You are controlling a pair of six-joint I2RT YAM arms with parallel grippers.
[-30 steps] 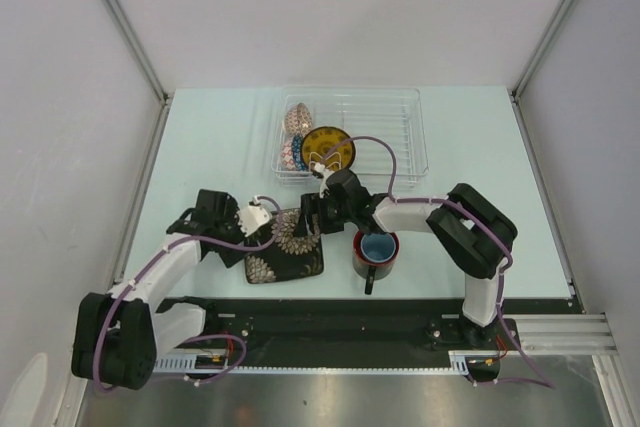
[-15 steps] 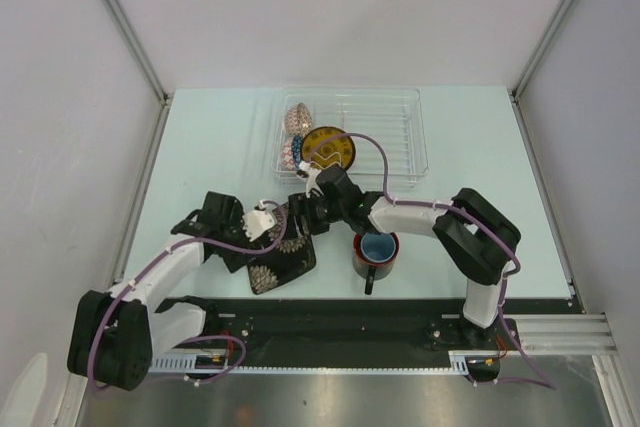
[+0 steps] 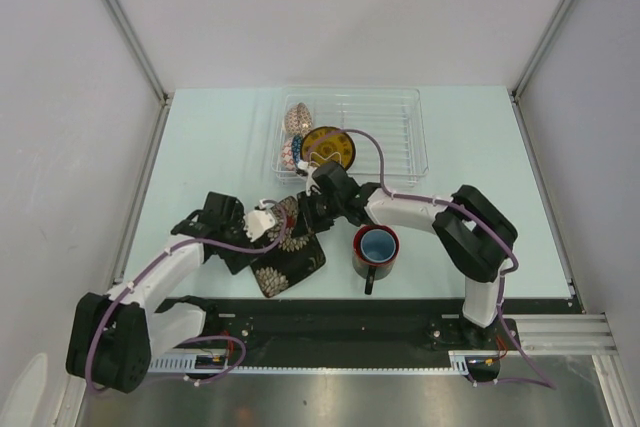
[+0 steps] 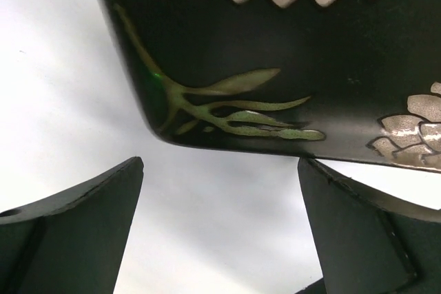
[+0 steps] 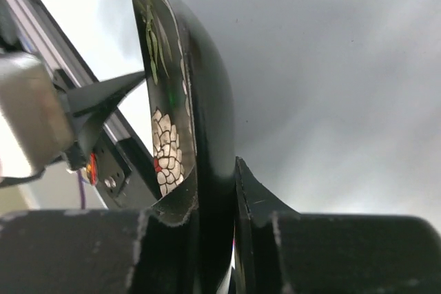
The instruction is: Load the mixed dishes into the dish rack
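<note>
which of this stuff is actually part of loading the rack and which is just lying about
Job: dark floral square plate, red mug, clear dish rack, plus yellow dish, blue-patterned bowl and pinkish bowl inside it.
Lying about: nothing loose, only purple cables and black base rail.

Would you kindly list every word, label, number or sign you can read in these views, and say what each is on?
None: no view shows any readable text.
The plate carries only painted flowers and leaves, no letters.
The mug shows no print.
The yellow dish in the rack has dark marks too small to read.
</note>
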